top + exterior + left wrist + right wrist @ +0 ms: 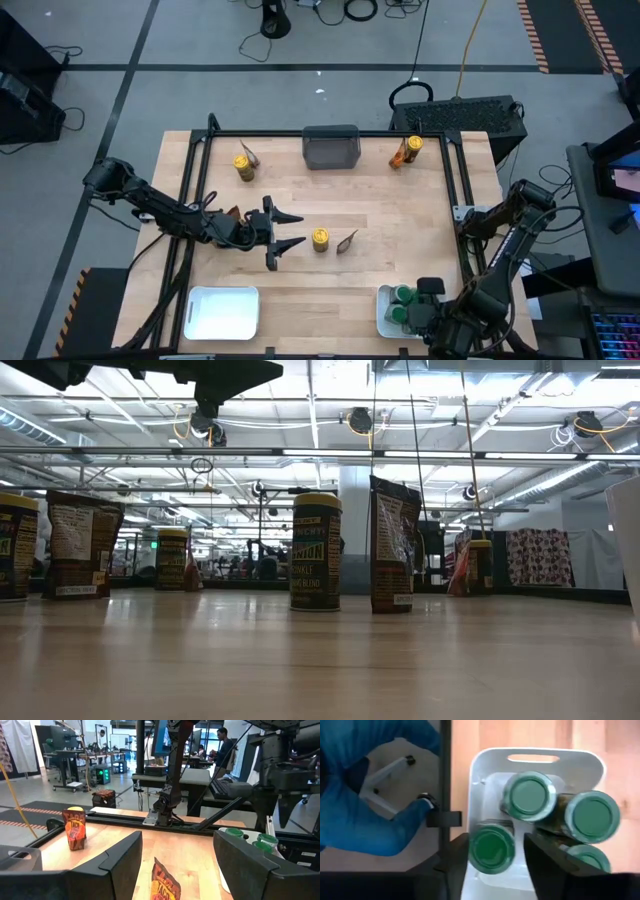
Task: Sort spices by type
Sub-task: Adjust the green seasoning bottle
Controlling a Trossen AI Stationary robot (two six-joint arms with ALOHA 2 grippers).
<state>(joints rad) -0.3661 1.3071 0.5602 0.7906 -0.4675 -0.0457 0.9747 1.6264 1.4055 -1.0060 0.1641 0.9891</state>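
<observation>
Currently four green-lidded jars (530, 795) are seen packed upright in the right white tray (384, 312) at the near right corner of the table (400, 200). The right gripper (492, 851) is positioned directly above that tray, and one green-lidded jar is framed between its fingers (457, 855); the jar is not gripped. The left white tray (222, 312) lies at the near left, with nothing seen inside it. A dark grey bin (331, 146) is placed at the far edge, centre (contents not visible).

The left gripper (285, 232) is held well above the table's middle with fingers spread apart and nothing between them. Just beyond its tips a yellow-lidded jar (320, 239) stands upright, with a brown-orange packet (346, 241) beside it. A second yellow-lidded jar (244, 166) and a packet (249, 153) are found near the far left, touching or nearly so. A third yellow-lidded jar (412, 148) with an orange packet (399, 156) leaning against it is located at the far right.
</observation>
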